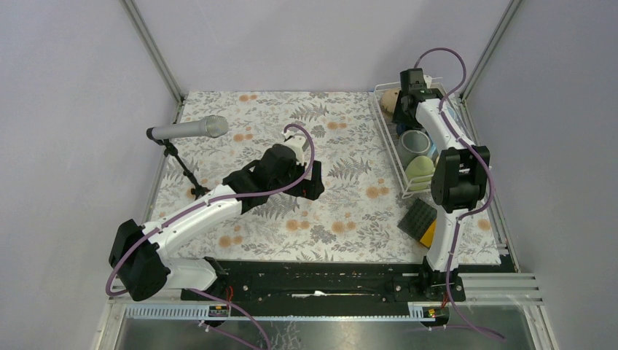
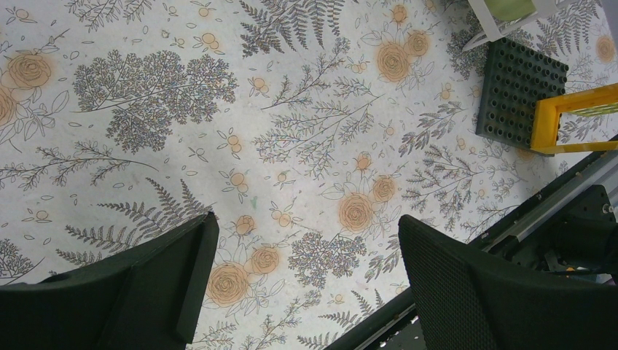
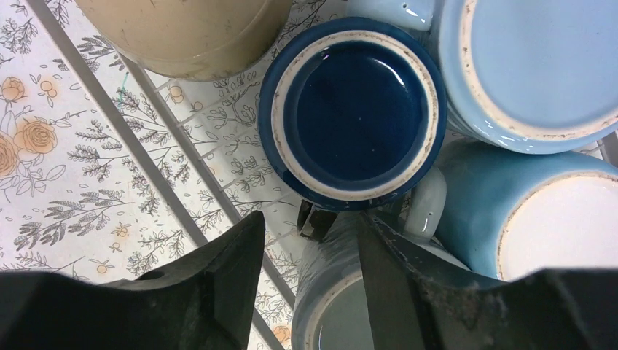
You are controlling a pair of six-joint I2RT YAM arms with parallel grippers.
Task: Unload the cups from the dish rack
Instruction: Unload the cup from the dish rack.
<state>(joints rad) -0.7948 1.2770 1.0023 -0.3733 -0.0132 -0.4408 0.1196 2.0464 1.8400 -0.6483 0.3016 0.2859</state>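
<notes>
The white wire dish rack point(image 1: 391, 149) stands at the table's right edge with several cups in it, among them a green one point(image 1: 419, 169) and a grey one point(image 1: 414, 142). My right gripper point(image 1: 405, 98) reaches down into its far end. In the right wrist view, a dark blue cup point(image 3: 353, 109), two light blue cups point(image 3: 532, 65) and a tan cup point(image 3: 182, 36) sit upside down. My right gripper point(image 3: 312, 222) straddles the handle of the dark blue cup: one finger is on each side of it. My left gripper point(image 2: 306, 222) hangs open over bare cloth.
A microphone on a small stand point(image 1: 189, 130) sits at the table's left. A black studded pad point(image 2: 517, 87) with a yellow frame point(image 2: 576, 117) lies just in front of the rack's near end point(image 2: 503, 22). The floral cloth point(image 1: 291, 124) covers the table.
</notes>
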